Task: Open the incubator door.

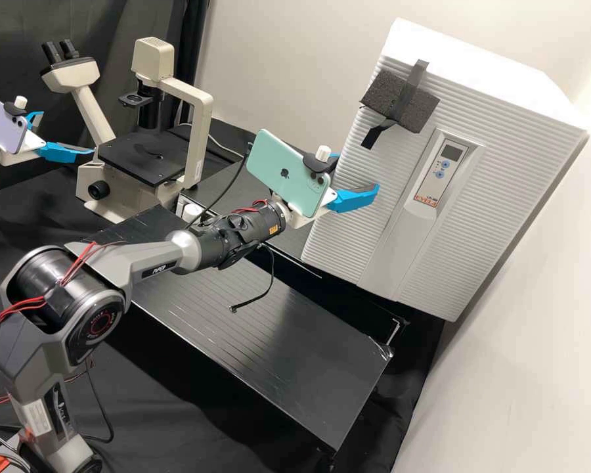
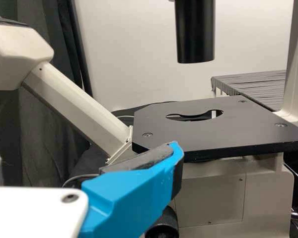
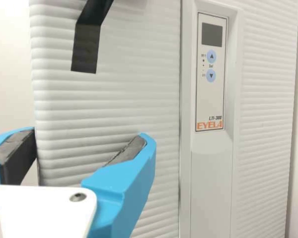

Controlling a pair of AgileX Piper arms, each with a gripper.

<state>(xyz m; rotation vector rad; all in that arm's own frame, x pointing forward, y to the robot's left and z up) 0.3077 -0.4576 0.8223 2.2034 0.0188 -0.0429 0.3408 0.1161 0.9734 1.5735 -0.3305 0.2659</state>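
The job is at its very start, by my reckoning: the incubator door is shut, its ribbed pale front facing my right arm, beyond the black tabletop. My right tool has its two blue fingers spread with nothing pinched between them, placed by the door's side edge, opposite the control panel; one finger is before the ribbed face, the other out past the edge. From this angle I can't honestly say whether either pad touches the door, so I count the positioning as nearly done and the grip as not made. Above, a dark foam block is taped across the upper part of the front, one strip of tape hanging down over the ribs. My left tool is well apart from all this, beside the microscope, its fingers parted and empty, and I judge it has no part in the opening. What remains for me is to get purchase on that edge, ease the door free and swing it wide; the smooth rim could slip from my pads if I pull before they are well seated.
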